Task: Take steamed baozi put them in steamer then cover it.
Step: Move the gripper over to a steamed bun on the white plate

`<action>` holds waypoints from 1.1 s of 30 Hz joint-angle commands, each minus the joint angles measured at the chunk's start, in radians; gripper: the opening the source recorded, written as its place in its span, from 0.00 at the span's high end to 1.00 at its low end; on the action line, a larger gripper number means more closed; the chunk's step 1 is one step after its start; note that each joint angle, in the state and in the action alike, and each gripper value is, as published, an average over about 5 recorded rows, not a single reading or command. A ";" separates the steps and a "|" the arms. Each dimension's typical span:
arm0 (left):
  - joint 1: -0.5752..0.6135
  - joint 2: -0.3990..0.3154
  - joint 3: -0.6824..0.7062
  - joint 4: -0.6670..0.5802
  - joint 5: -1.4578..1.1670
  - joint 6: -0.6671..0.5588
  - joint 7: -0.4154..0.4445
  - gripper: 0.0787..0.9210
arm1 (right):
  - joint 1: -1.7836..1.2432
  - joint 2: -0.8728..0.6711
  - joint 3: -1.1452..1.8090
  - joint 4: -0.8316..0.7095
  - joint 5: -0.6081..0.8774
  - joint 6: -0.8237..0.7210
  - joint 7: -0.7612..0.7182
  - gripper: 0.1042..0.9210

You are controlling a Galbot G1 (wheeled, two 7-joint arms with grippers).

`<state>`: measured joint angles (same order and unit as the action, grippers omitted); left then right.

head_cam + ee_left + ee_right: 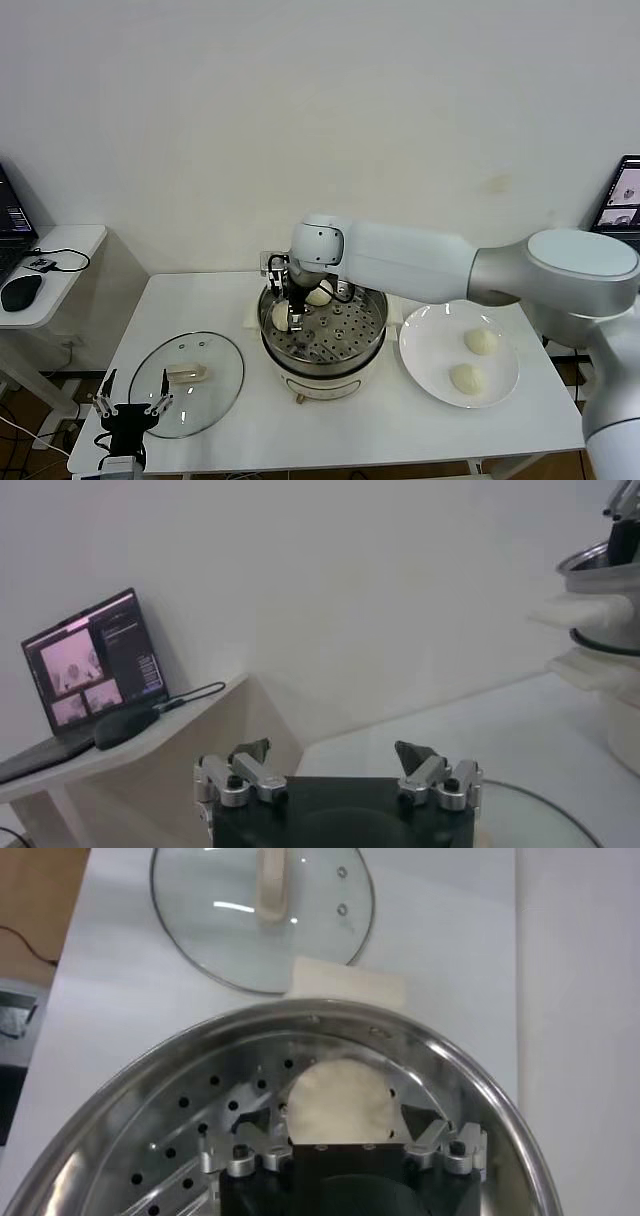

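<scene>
Right gripper (292,318) reaches into the steamer (324,340) at table centre, fingers spread either side of a baozi (340,1103) lying on the perforated tray; a second baozi (319,294) sits behind it. Two more baozi (481,342) remain on the white plate (432,372) beside the steamer. The glass cover (190,383) lies flat on the table, its oblong handle crosswise. Left gripper (130,408) hovers at the cover's near edge, fingers apart, empty.
</scene>
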<state>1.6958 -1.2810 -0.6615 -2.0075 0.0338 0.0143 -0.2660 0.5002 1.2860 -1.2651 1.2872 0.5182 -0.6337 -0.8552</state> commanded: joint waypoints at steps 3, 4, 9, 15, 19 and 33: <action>0.005 0.001 0.002 -0.016 0.001 0.002 0.002 0.12 | 0.225 -0.349 -0.049 0.262 -0.085 0.121 -0.179 0.12; 0.006 0.001 0.004 -0.020 0.002 0.003 0.002 0.12 | 0.236 -0.388 -0.054 0.286 -0.099 0.138 -0.193 0.12; 0.012 0.001 0.012 -0.035 0.006 0.009 0.006 0.12 | 0.243 -0.610 -0.064 0.387 -0.177 0.210 -0.238 0.12; 0.014 0.001 0.024 -0.042 0.016 0.012 0.008 0.12 | 0.170 -0.830 -0.062 0.458 -0.321 0.296 -0.275 0.12; 0.019 -0.001 0.028 -0.039 0.020 0.011 0.008 0.12 | 0.068 -0.914 -0.028 0.479 -0.398 0.340 -0.272 0.12; 0.029 -0.007 0.028 -0.036 0.029 0.012 0.007 0.12 | -0.578 -1.016 0.436 0.440 -0.595 0.365 -0.214 0.12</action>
<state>1.7228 -1.2868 -0.6333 -2.0430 0.0615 0.0255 -0.2593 0.2947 0.3925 -1.0843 1.7132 0.0626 -0.3088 -1.0779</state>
